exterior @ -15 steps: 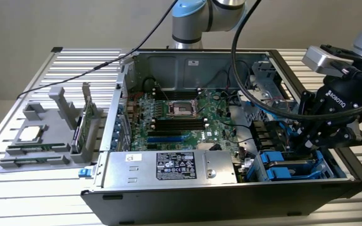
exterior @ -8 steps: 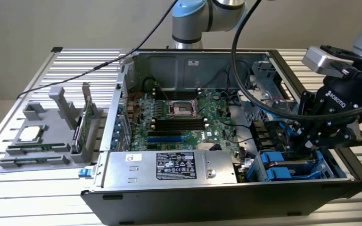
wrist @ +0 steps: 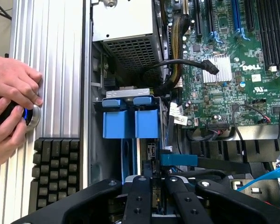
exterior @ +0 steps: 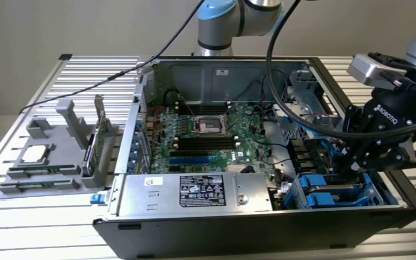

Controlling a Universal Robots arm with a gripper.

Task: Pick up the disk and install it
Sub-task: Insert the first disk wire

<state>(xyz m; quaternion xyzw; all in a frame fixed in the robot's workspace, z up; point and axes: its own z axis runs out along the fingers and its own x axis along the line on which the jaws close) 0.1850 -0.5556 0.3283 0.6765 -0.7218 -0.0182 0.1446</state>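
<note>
**Blue carrier at the drive bay: gripper low inside the case**

Blue plastic marked the disk (wrist: 151, 196), seen edge-on between the gripper (wrist: 152, 198) fingers in the wrist view, where the fingers stood close together and appeared to pinch it. In the exterior view the gripper (exterior: 376, 154) hung at about four o'clock of the motherboard (exterior: 208, 135), just above the blue drive cage (exterior: 336, 192) inside the computer case (exterior: 266, 230). Judged risks: a tilted disk could jam on the cage rails; the loose black cable (wrist: 186, 63) nearby could snag. A person's hands (wrist: 11, 107) rested on a device outside the case, beside a keyboard (wrist: 56, 172).
</note>
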